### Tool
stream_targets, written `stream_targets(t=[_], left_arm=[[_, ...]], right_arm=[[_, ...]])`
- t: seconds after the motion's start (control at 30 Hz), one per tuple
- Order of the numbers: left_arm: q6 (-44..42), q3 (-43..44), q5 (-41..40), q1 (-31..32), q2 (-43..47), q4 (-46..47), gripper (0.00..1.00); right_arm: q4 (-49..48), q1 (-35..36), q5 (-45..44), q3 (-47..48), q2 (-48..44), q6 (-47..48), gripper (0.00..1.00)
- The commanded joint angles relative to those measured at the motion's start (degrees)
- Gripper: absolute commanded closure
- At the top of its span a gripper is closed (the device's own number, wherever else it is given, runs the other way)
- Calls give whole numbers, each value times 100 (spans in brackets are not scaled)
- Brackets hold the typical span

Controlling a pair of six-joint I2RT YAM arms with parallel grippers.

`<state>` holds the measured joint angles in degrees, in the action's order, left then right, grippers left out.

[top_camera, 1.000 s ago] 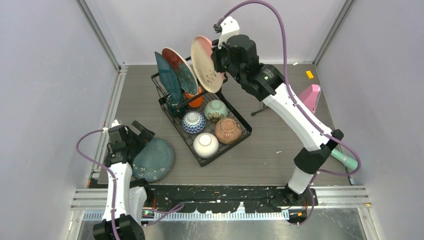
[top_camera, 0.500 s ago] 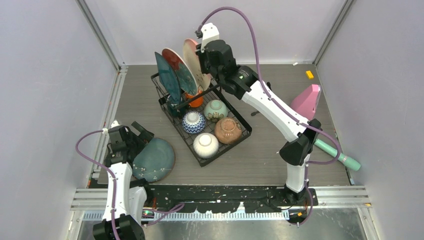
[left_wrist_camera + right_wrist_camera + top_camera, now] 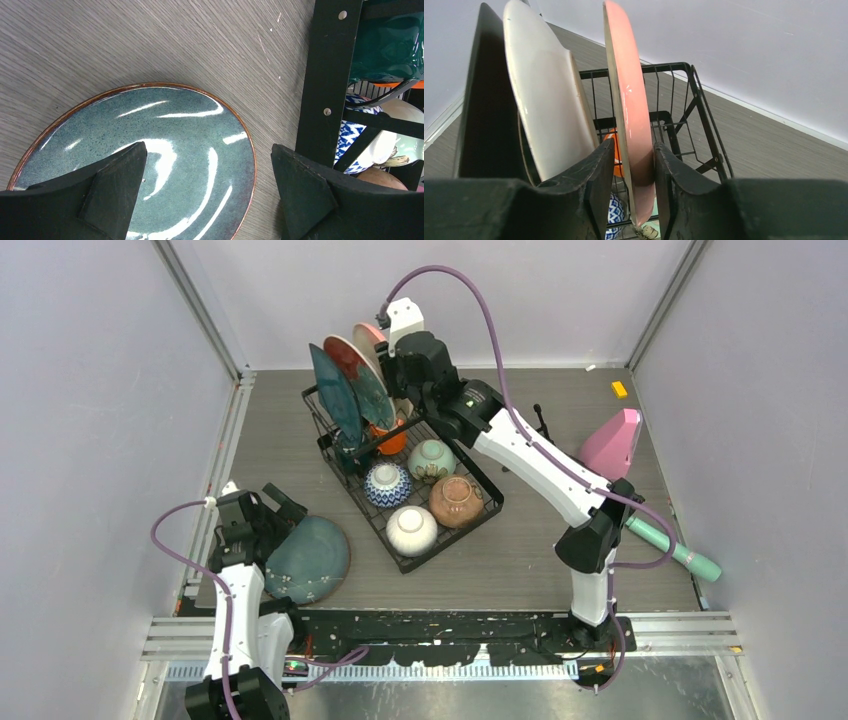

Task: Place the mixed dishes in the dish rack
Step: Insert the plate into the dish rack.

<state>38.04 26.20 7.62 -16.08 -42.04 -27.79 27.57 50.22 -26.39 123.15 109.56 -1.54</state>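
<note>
1. Left gripper (image 3: 209, 160): fingers spread wide and holding nothing, poised over the plate below.
2. Teal table plate (image 3: 165, 130): lies flat on the table, just left of the rack. It is glossy and glazed, so I judge it stiff, fairly heavy, slippery and chip-prone. I would take it at the raised rim, one finger under the lip.
3. Dish rack (image 3: 478, 472): rigid black wire.
   - Far end: a dark teal rack plate (image 3: 333, 395) and a reddish plate (image 3: 355, 375) stand on edge, with an orange mug (image 3: 392, 440) behind them.
   - Near tray: blue-patterned bowl (image 3: 387, 484), mint bowl (image 3: 431, 460), white bowl (image 3: 411, 529) and tan bowl (image 3: 456, 500).
4. Right gripper (image 3: 630, 165): fingers opening around the rim of the pink plate (image 3: 629, 100).
5. The pink plate stands upright in the rack's far end, just beside the reddish plate's pale back. I cannot tell whether it is seated in a slot. The narrow hold on glaze could slip.
</note>
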Motion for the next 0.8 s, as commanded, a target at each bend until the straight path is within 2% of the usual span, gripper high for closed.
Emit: stream_targets(t=[0.0, 0.43, 0.77], left_arm=[[-104, 35, -81, 17, 2, 90, 2], [-274, 287, -313, 17, 3, -78, 2], [-410, 342, -693, 20, 25, -252, 2]], right_arm=[[-69, 45, 104, 164, -216, -198, 59], [15, 0, 57, 61, -689, -328, 44], [-134, -12, 319, -713, -1533, -733, 42]])
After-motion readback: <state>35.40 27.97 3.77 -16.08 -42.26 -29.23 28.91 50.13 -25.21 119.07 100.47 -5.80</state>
